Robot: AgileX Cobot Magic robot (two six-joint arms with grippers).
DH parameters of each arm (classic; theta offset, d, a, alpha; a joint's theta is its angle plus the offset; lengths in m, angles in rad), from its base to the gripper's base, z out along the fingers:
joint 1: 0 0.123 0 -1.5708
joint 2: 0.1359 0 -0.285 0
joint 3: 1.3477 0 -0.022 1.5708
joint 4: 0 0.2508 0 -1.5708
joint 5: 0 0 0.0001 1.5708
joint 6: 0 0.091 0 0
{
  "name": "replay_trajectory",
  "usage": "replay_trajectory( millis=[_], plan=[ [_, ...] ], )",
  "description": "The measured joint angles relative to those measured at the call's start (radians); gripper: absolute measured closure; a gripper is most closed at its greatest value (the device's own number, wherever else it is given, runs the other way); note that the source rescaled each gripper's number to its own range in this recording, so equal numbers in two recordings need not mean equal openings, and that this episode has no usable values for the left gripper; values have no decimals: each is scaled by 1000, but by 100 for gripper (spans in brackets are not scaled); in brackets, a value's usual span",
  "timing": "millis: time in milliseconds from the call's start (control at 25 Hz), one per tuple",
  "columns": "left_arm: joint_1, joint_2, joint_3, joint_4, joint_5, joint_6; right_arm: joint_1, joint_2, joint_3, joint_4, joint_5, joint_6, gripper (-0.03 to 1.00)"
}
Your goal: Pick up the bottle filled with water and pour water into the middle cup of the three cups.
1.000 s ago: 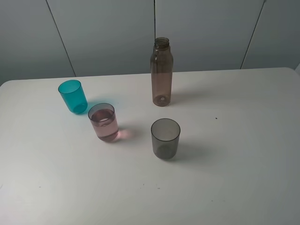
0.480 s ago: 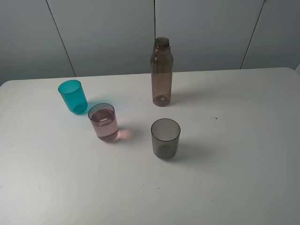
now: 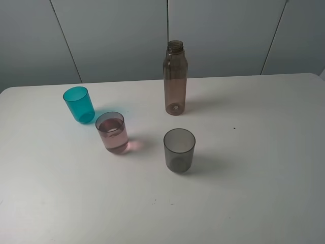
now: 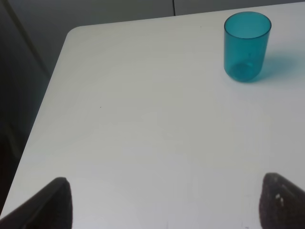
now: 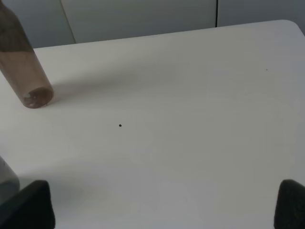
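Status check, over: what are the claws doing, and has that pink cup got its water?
Both grippers open, holding nothing, clear of the cups. Bottle upright on table, untouched. Pink cup holds water. Nothing in the way.

Dark fingertips — rounded, matte black, both wrists.

Counted on the table: one bottle, tinted brownish pink, uncapped. Three cups in all: one teal cup, one pink middle cup, one smoky grey cup. One small dark speck.
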Motion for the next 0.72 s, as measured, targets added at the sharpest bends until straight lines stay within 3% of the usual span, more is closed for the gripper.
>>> replay_trajectory(
  millis=[720],
  plan=[
    [0, 0, 0, 0, 0, 0, 0, 0, 0, 6, 0, -105, -2]
  ],
)
